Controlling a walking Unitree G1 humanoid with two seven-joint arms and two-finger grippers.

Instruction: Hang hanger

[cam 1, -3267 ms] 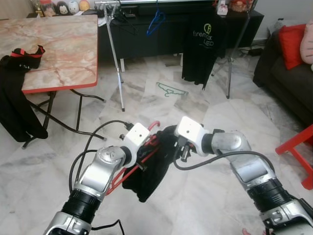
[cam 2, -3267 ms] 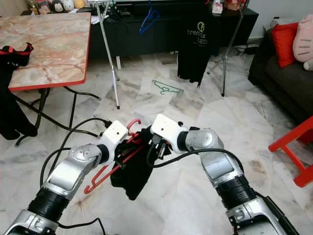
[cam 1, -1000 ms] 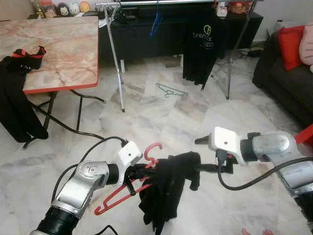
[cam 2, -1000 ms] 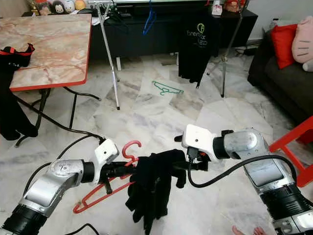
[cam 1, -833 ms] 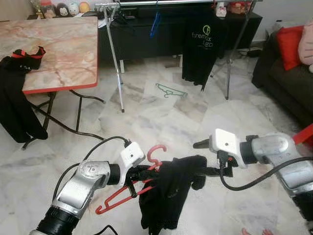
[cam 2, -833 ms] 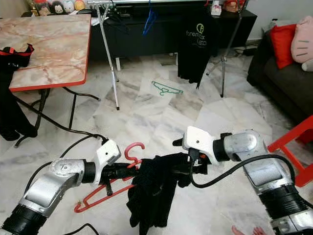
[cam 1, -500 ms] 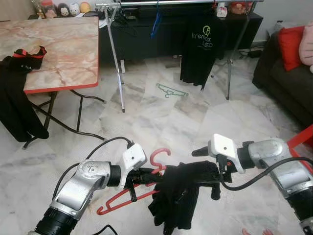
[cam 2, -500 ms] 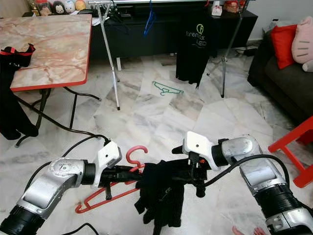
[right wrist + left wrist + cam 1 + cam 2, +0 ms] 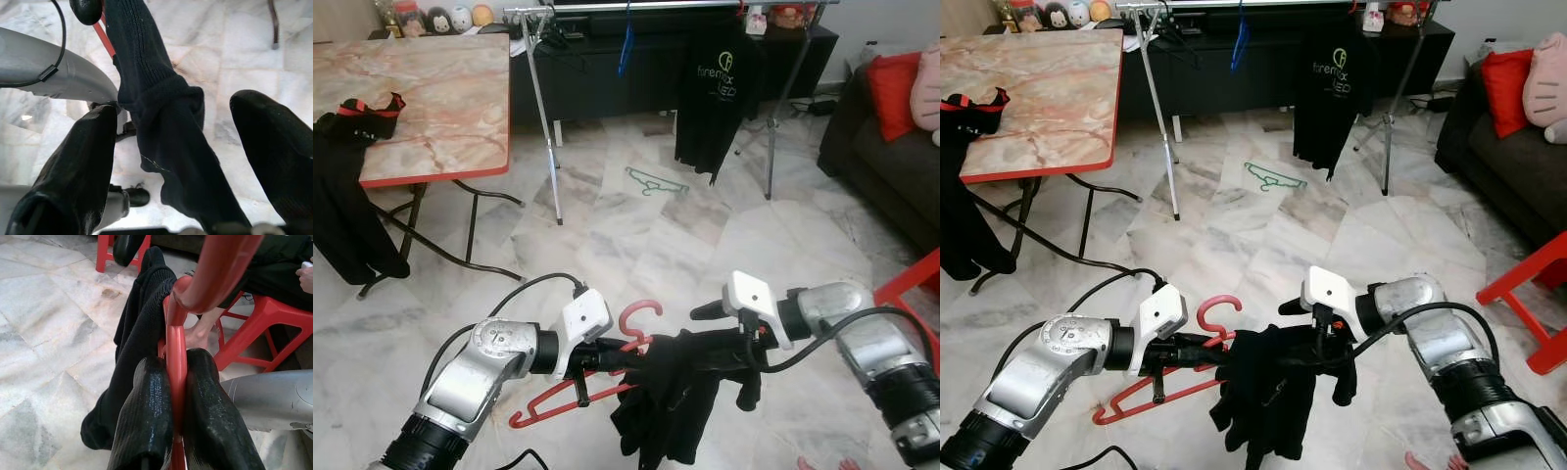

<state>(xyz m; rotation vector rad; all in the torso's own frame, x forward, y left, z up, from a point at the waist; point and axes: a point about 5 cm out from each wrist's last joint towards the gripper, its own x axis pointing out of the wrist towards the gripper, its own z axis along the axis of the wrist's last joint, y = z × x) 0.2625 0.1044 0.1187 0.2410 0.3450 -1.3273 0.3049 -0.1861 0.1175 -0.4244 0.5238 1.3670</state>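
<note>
The left claw (image 9: 168, 431) is pinched tight on the red plastic hanger (image 9: 607, 364), both black fingers (image 9: 146, 416) pressed against its bar just below the hook. The hanger is held low over the pale marble floor (image 9: 636, 235), its hook curling upward between the two arms. A black knitted garment (image 9: 671, 401) is draped over the hanger's far end and hangs down in a bunch. The right claw (image 9: 171, 147) is spread wide, one finger on each side of that garment's hanging fold; no contact can be made out.

The left wrist view shows the pinch on the red bar closely, along with a red plastic stool (image 9: 254, 328) and a person's bare foot (image 9: 198, 338) beyond it. The right wrist view shows the garment's ribbed weave between the open fingers.

Further off in the head views stands a metal clothes rack (image 9: 543, 108) carrying one blue hanger (image 9: 625, 44) and one black T-shirt with a green print (image 9: 715, 88). One green hanger (image 9: 654, 181) lies on the floor beneath it. To the robot's left is a marble-patterned counter with a red edge (image 9: 440, 108), with one more black garment (image 9: 347, 196) hanging off its edge. That makes three hangers and three dark garments.
</note>
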